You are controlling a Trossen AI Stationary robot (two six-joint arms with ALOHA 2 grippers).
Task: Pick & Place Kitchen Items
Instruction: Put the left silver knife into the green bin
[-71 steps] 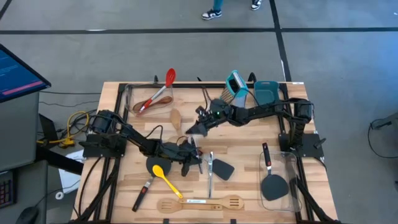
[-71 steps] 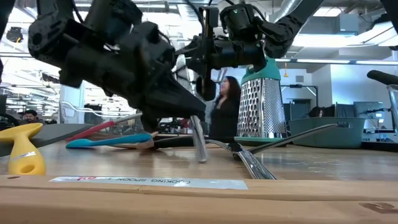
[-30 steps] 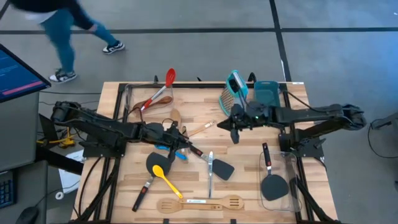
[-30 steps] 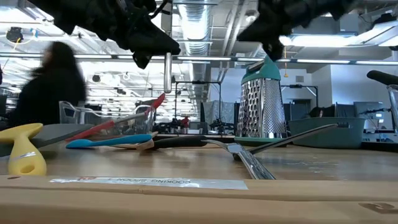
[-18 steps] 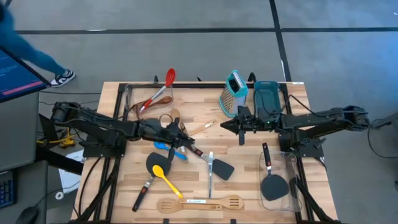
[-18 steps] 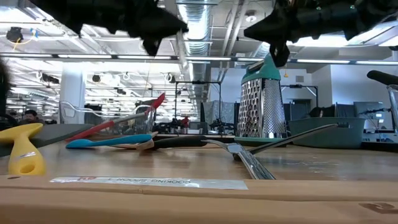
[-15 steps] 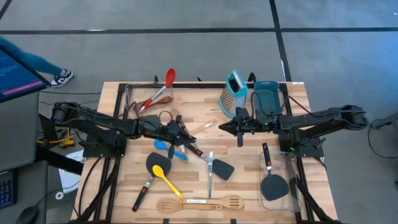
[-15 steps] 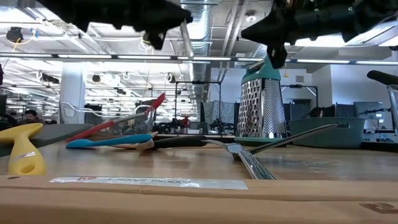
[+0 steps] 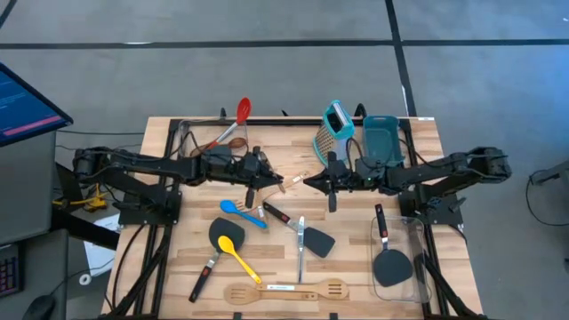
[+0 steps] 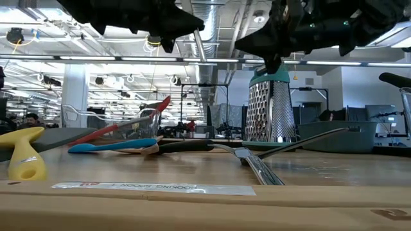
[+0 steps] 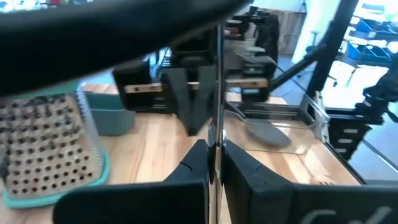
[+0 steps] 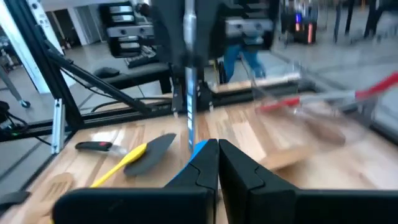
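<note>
My left gripper (image 9: pixel 267 177) hangs above the middle of the table, shut on a thin piece of metal cutlery (image 11: pixel 218 93). The piece sticks out above and below the fingers and slants down toward the table's right (image 10: pixel 200 48). My right gripper (image 9: pixel 307 181) faces it from the right, shut, with nothing between its fingers. In the low view a gap shows between my right gripper (image 10: pixel 239 46) and the piece's lower end. A teal grater (image 9: pixel 334 132) stands upright at the far edge. A blue spoon (image 9: pixel 238 212), a yellow spoon (image 9: pixel 238 255) and a black spatula (image 9: pixel 302 231) lie on the table. My left gripper pinches the metal cutlery piece (image 11: pixel 215 148) between its two fingers, coming nearly level from the table's left. The piece runs across the fingers' line. It is lifted clear of the table, one end (image 10: pixel 205 59) lower than the other.
A clear container (image 9: pixel 191 142) at the far left holds a red spoon (image 9: pixel 242 111). A teal bin (image 9: pixel 382 133) stands far right. A clear container (image 9: pixel 391 258) with a black spatula is at the near right. A wooden slotted spatula (image 9: pixel 284 290) lies by the near edge.
My left gripper has risen and gone toward the far edge with the cutlery piece, which hung straight down and now slants toward the right gripper. My right gripper has risen a little and gone toward the table's right.
</note>
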